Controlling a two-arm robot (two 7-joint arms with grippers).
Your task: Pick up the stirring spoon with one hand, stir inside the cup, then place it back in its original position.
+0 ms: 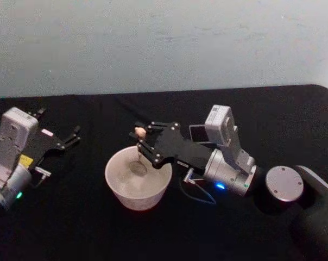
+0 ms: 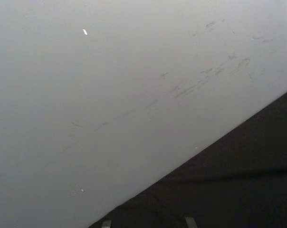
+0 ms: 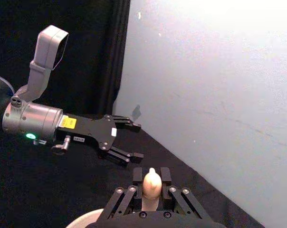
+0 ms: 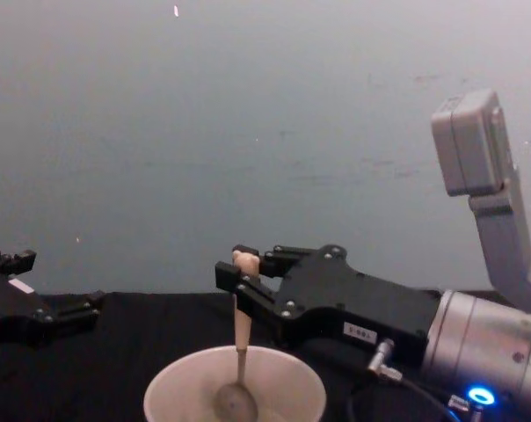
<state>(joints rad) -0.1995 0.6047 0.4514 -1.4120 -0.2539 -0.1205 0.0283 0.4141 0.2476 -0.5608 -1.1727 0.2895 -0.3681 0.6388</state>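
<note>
The stirring spoon [image 4: 241, 338] hangs upright with its metal bowl [image 4: 236, 402] down inside the cream-white cup [image 4: 287, 374]. My right gripper [image 4: 245, 274] is shut on the spoon's beige handle just under the bear-head top [image 3: 152, 181]. In the head view the right gripper [image 1: 145, 138] reaches over the cup [image 1: 118, 176] from the right, the spoon's bowl [image 1: 138, 168] showing low inside it. My left gripper [image 1: 73, 135] sits open at the table's left, apart from the cup; the right wrist view shows the left gripper [image 3: 134, 141] with nothing between its fingers.
A black cloth covers the table [image 1: 99, 234], with a grey wall [image 1: 164, 43] behind it. A round silver disc [image 1: 284, 183] on a dark base sits at the right near the table's front. A thin cable [image 1: 199, 196] loops beside the right wrist.
</note>
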